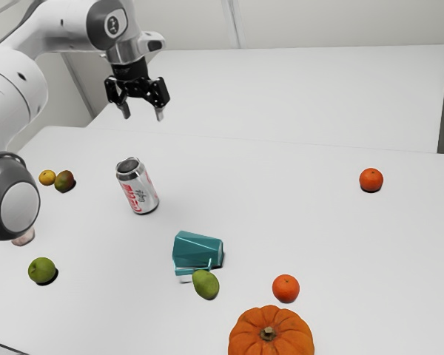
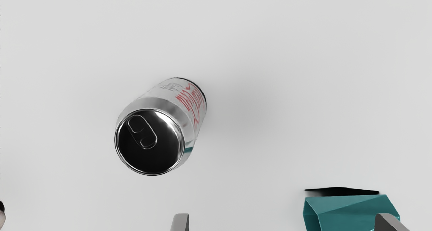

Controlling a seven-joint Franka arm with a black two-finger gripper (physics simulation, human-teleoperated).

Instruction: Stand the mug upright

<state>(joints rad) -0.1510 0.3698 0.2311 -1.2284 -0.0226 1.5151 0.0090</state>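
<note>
Pincer (image 1: 143, 114) spread; exterior view: toppled mug (image 1: 197, 248), pumpkin (image 1: 281, 338); wrist view: tab (image 2: 143, 132) on can (image 2: 162, 104).

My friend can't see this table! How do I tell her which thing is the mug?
Find the big orange pumpkin on the white table. Just past the green fruit near it, the mug lies on its side. It's blue-green with flat, angled sides, while that fruit is rounded and the can is silvery and standing.
</note>
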